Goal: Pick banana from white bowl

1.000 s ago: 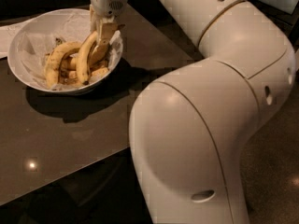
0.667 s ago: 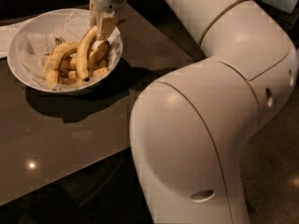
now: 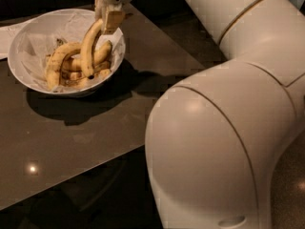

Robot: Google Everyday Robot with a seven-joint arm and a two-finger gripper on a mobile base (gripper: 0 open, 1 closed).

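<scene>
gripper (image 3: 107,22) of mine hangs over the far right rim of the wide glossy white bowl (image 3: 21,37), tan fingers (image 3: 113,19) pinching the top end of the long curved yellow banana (image 3: 86,49). that banana stands steeply, dark tip down among shorter yellow bananas (image 3: 59,61) on crinkled white paper (image 3: 69,22) inside the bowl. the bowl rests on a dark brown table (image 3: 95,128); my bulky white arm (image 3: 214,128) fills the near right.
</scene>
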